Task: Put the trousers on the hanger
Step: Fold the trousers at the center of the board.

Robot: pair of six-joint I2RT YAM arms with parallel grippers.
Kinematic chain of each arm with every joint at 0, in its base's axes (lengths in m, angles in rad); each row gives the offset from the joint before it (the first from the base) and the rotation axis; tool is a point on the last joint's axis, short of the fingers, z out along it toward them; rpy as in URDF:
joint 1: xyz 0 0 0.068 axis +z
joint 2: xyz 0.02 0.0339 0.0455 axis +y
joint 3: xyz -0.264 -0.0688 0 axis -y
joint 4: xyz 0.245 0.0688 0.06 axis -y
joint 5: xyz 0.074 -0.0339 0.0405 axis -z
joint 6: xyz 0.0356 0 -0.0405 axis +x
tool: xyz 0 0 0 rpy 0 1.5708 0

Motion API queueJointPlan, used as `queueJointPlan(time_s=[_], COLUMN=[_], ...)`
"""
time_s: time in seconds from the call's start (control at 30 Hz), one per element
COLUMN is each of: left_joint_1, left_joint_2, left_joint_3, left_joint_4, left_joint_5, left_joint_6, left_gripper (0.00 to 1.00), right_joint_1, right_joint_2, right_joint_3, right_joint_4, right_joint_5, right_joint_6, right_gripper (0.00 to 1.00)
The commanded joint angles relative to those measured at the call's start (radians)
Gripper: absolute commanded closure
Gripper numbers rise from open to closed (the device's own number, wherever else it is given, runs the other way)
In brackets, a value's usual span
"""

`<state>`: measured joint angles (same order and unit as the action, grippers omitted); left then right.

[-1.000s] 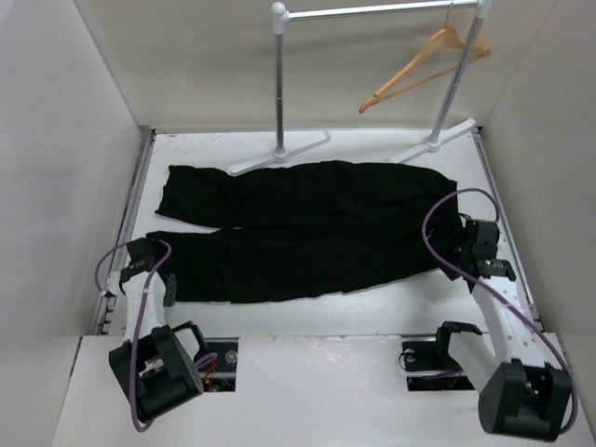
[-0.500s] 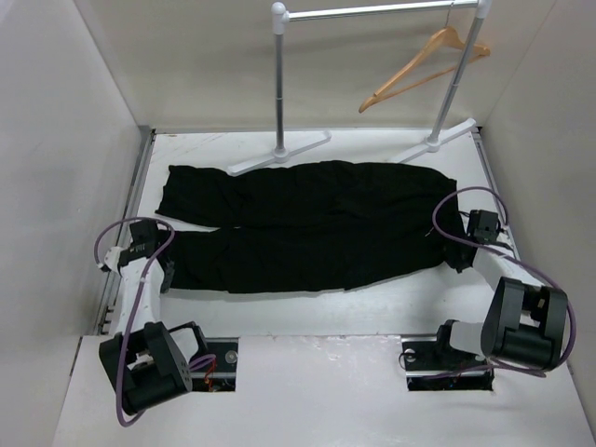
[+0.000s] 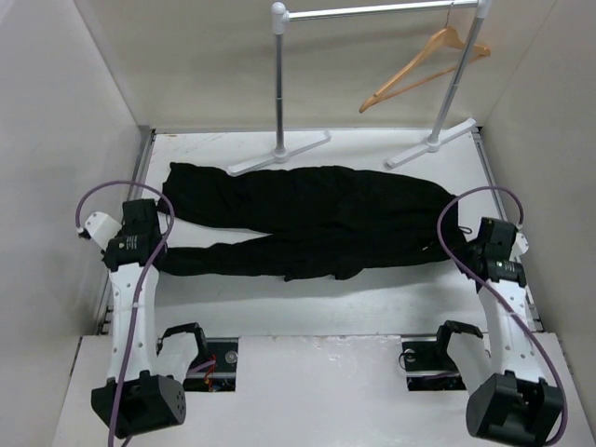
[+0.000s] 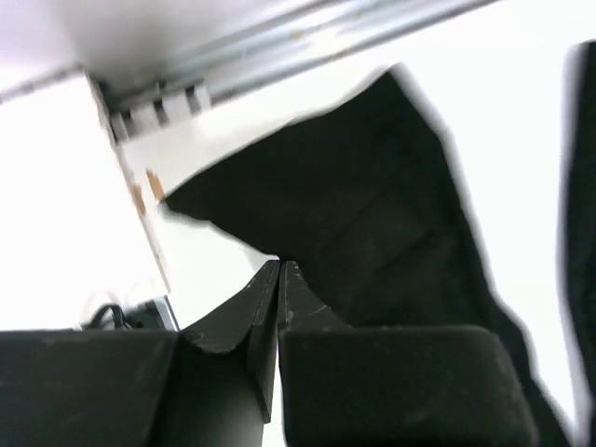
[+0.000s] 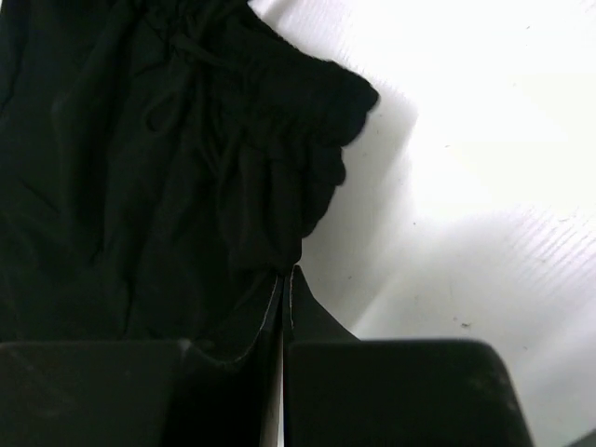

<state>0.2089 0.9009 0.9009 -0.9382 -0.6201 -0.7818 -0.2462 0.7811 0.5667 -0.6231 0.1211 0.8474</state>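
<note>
The black trousers [image 3: 317,219] lie stretched across the table, legs to the left and waist to the right, with a white gap between the near leg and the far one. My left gripper [image 3: 152,216] is shut on the near leg's hem [image 4: 307,186], pinching its edge at the fingertips [image 4: 279,267]. On the right, my right gripper [image 3: 463,244] is shut on the gathered waistband [image 5: 279,186], the cloth caught at its tips [image 5: 287,272]. The wooden hanger [image 3: 424,63] hangs tilted from the rail at the back right, far from both grippers.
A silver clothes rail [image 3: 372,11] stands at the back on two posts with white feet [image 3: 279,154] [image 3: 433,144] just beyond the trousers. White walls close in the left, right and back. A metal edge strip [image 4: 307,37] runs along the table's left side.
My right gripper has shut on the waistband. My left arm has moved farther from the near edge, drawing the near leg toward the far leg, so the trousers now look narrower.
</note>
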Motion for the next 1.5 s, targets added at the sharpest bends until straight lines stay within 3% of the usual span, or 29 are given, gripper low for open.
queueJointPlan(time_s=[0.0, 0.1, 0.33, 0.67, 0.8, 0.9, 1.0, 1.1, 1.47], left_joint_1=[-0.013, -0.022, -0.079, -0.098, -0.108, -0.113, -0.096, -0.091, -0.062], left_joint_2=[0.058, 0.189, 0.574, 1.120, 1.257, 1.204, 1.065, 0.966, 1.130], left_joint_3=[0.111, 0.200, 0.570, 1.153, 1.270, 1.139, 0.895, 0.706, 0.763], left_joint_4=[0.010, 0.136, 0.269, 0.256, 0.251, 0.216, 0.237, 0.324, 0.340], left_joint_5=[-0.135, -0.124, -0.093, 0.006, 0.016, 0.132, 0.299, 0.404, 0.378], left_joint_6=[0.073, 0.107, 0.164, 0.282, 0.288, 0.280, 0.242, 0.190, 0.116], left_gripper=[1.00, 1.00, 1.00, 1.00, 1.00, 0.92, 0.74, 0.64, 0.63], right_joint_1=[-0.002, -0.005, -0.003, -0.002, 0.023, 0.029, 0.031, 0.032, 0.041], right_joint_2=[0.052, 0.144, 0.374, 0.938, 1.157, 1.176, 1.109, 1.048, 1.017], right_joint_3=[0.103, 0.174, 0.433, 0.950, 1.203, 1.228, 1.115, 0.998, 0.831], right_joint_4=[-0.027, 0.022, 0.091, 0.094, 0.008, -0.041, 0.029, 0.097, 0.209], right_joint_5=[0.101, 0.092, 0.071, 0.000, -0.033, -0.023, -0.012, -0.012, -0.058], right_joint_6=[-0.067, -0.073, -0.048, -0.068, -0.082, -0.087, -0.087, -0.074, -0.073], right_gripper=[0.97, 0.97, 0.97, 0.97, 0.99, 0.97, 0.97, 0.97, 0.96])
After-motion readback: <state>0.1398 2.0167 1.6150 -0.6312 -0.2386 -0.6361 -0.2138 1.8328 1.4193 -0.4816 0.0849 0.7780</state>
